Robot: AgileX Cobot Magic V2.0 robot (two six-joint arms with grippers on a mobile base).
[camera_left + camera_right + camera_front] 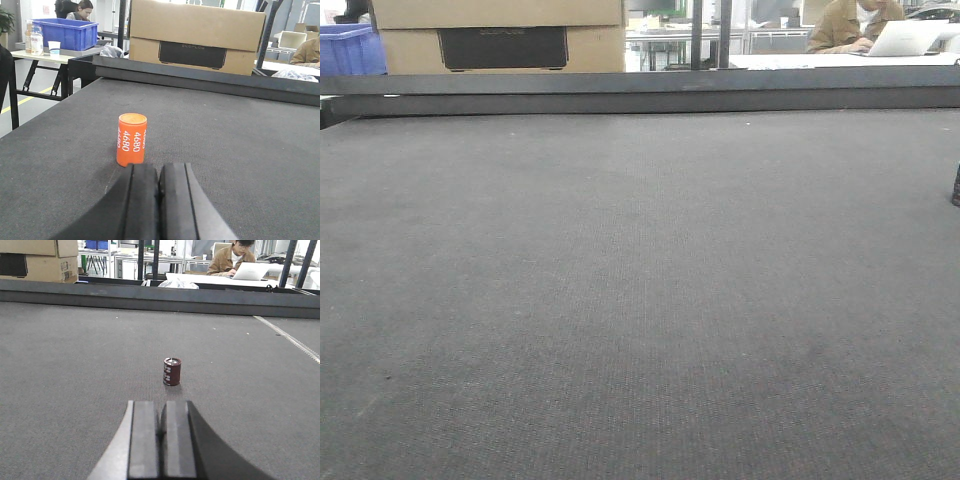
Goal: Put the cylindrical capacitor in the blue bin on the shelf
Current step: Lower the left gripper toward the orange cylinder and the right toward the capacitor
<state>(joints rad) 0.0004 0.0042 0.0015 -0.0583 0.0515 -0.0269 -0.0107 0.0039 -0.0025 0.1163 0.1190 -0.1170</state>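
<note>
Right wrist view, right hand [162,412] level, fingers together, cylindrical capacitor [172,371] upright ahead, left hand [158,175] likewise together

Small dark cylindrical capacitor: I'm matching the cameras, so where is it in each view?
Front view: the small dark cylindrical capacitor, a sliver at the right edge.
Left wrist view: not in it.
Right wrist view: upright, mid-picture, on the grey mat.
Shared landmark: brown cardboard box at the back.

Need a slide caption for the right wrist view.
Right end effector shut and empty, facing the upright cylindrical capacitor standing ahead on the grey mat.
</note>
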